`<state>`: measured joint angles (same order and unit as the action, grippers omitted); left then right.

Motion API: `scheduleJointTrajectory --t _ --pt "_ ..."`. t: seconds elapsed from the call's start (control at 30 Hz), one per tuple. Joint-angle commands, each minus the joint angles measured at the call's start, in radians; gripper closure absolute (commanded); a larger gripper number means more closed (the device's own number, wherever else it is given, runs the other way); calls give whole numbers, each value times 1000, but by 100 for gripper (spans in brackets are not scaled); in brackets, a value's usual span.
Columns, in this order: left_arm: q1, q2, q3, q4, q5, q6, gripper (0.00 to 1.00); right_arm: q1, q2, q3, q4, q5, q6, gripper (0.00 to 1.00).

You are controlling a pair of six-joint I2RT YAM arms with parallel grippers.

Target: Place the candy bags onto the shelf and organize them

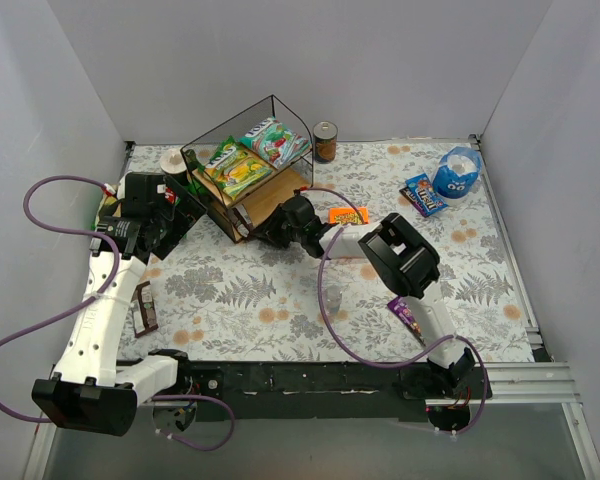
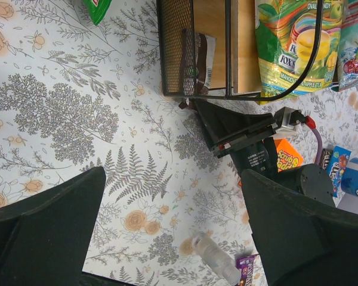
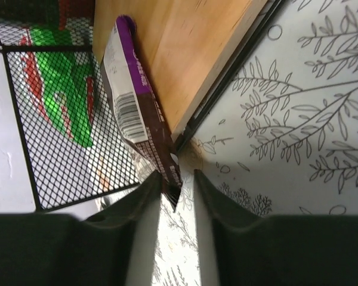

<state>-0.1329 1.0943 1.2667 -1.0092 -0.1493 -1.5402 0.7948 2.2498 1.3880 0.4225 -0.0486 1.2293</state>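
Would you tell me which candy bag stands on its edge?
The purple-brown packet on the shelf's lower board, at the right gripper; the green-yellow bag and teal-white bag lie flat on top.

We find the shelf (image 1: 245, 175) at the back of the counter (image 1: 280, 300), left of centre. On its upper board a bag (image 1: 236, 168) lies left of a second bag (image 1: 277, 140). On the lower board (image 3: 185, 53) a leaning wrapper (image 3: 131, 113) rests against the side mesh. A can (image 1: 325, 141) stands behind-right of the shelf and a box (image 1: 347, 215) just right. Far right, a small pack (image 1: 424, 193) lies beside a pouch (image 1: 457, 172). A left wrapper (image 1: 145, 307) and a near wrapper (image 1: 405, 313) lie nearer us.
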Motion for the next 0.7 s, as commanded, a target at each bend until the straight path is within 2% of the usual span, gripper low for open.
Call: scheduleJointTrajectory --t 0.0,0.07,0.1,0.23,0.67 --pt "-2 -31 -1 3 -16 15 2 -8 34 68 59 24 -8 74" --pt "-2 -28 -3 4 -16 17 2 -11 42 88 61 15 -22 80" --pt "-2 -27 -3 4 -15 17 2 -11 45 91 61 9 -28 87" --pt "-2 -27 -6 4 -15 17 2 -11 51 115 67 -16 -71 97" --pt "-2 -31 -10 3 -21 18 2 -9 71 143 88 -60 -116 99"
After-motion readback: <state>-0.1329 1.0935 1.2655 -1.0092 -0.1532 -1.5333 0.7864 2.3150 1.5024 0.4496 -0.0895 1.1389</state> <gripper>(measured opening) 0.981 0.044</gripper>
